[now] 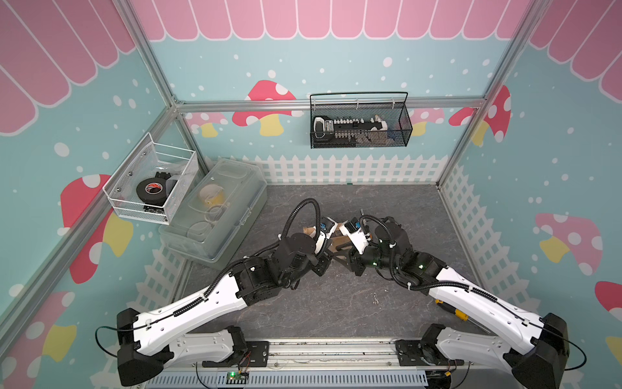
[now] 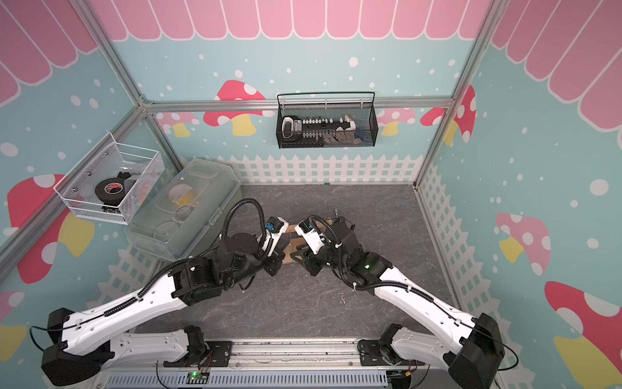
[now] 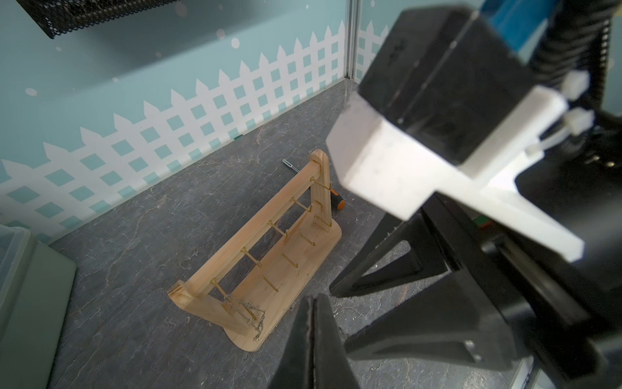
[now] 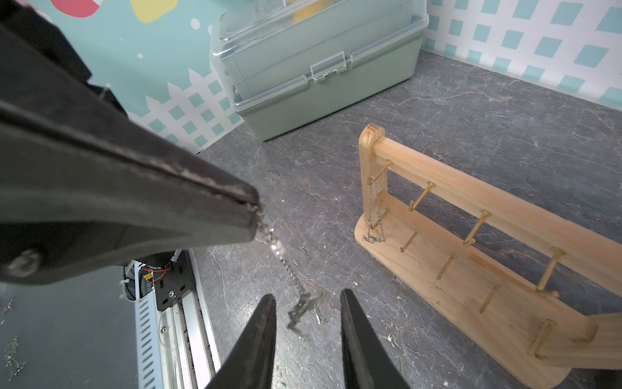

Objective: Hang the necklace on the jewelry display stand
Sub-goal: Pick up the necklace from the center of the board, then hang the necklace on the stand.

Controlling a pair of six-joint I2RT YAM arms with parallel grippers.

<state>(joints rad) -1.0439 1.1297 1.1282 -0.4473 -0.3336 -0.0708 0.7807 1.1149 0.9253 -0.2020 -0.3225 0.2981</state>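
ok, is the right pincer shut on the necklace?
No, the right pincer stands open, the necklace dangling between its jaws from the shut left pincer.

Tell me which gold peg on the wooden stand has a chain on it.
The upper-row end peg of the jewelry display stand, by the upright nearest the lidded plastic box: a chain hangs from it; pegs farther along are bare.

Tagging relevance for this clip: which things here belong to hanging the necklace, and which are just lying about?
In the job: necklace, pinched in the shut left gripper; open right gripper at its dangling end; jewelry display stand, one chain already hung.
Lying about: clear lidded box, screwdriver, black wire basket, white basket with tape roll.
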